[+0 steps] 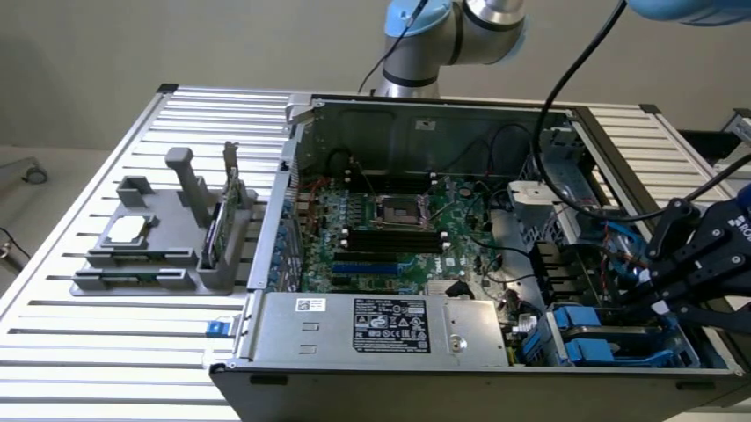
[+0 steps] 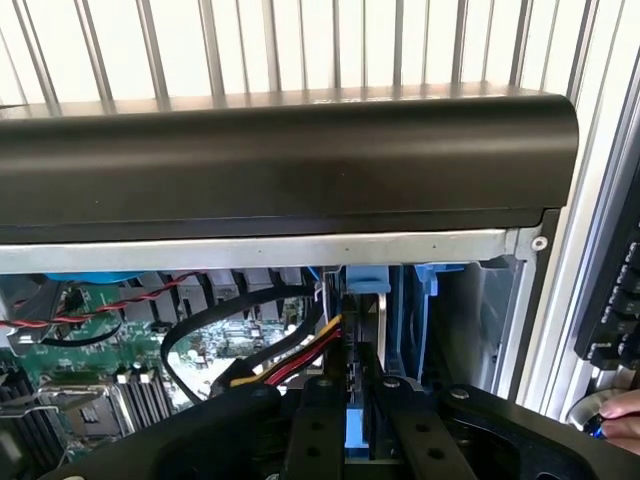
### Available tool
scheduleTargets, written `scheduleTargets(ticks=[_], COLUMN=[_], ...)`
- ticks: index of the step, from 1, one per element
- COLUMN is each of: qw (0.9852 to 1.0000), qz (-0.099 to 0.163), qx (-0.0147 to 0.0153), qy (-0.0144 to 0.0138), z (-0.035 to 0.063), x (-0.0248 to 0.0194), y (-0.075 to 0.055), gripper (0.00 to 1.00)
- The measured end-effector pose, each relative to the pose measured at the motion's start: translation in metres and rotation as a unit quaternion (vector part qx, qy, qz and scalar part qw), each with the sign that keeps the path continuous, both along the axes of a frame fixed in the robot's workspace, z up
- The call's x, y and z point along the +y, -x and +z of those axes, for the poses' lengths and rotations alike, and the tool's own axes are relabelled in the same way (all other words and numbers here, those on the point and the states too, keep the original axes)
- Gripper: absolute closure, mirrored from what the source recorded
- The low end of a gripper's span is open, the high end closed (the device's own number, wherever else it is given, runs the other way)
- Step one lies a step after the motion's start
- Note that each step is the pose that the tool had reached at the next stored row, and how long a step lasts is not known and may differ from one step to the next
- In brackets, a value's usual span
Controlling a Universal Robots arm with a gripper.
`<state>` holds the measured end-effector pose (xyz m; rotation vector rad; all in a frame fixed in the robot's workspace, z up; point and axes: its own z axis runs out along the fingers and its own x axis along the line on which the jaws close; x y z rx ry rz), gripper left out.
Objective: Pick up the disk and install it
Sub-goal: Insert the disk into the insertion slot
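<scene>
My gripper (image 1: 652, 301) hangs over the drive bay (image 1: 610, 343) at the front corner of the open computer case (image 1: 375, 330), on the exterior view's right. In the wrist view the gripper (image 2: 358, 425) is shut on the disk (image 2: 366, 285). The disk is seen edge-on, a thin silver edge with a blue carrier, standing upright and reaching down into the bay beside the case's front wall. Blue plastic shows between the fingers (image 2: 316, 430). Its label is hidden.
The motherboard (image 1: 388, 229) with cables fills the case; red, yellow and black wires (image 2: 290, 360) run close beside the disk. A grey fixture (image 1: 164, 237) with a small square part and an upright card stands on the slatted table (image 1: 105, 352). A hand (image 2: 618, 415) rests by a keyboard.
</scene>
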<state>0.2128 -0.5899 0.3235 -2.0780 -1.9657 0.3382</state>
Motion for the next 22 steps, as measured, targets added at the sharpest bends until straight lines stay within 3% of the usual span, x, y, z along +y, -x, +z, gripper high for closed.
scheduleTargets(ticks=[11,13,15,16,22], qw=[1.0000,1.0000,1.0000,1.0000,0.9999], qz=[0.000,0.000,0.000,0.000,0.000], qx=[0.0033,0.0041,0.0055,0.0062,0.0106], qy=[-0.0020,-0.0021,-0.0020,-0.0021,-0.0020], z=[-0.0019,-0.0017,-0.0013,-0.0007,0.0118], x=[-0.0011,-0.0012,-0.0013,-0.0013,-0.0026], y=[-0.002,-0.002,-0.002,-0.002,-0.002], gripper=[0.82,0.70,0.70,0.64,0.64])
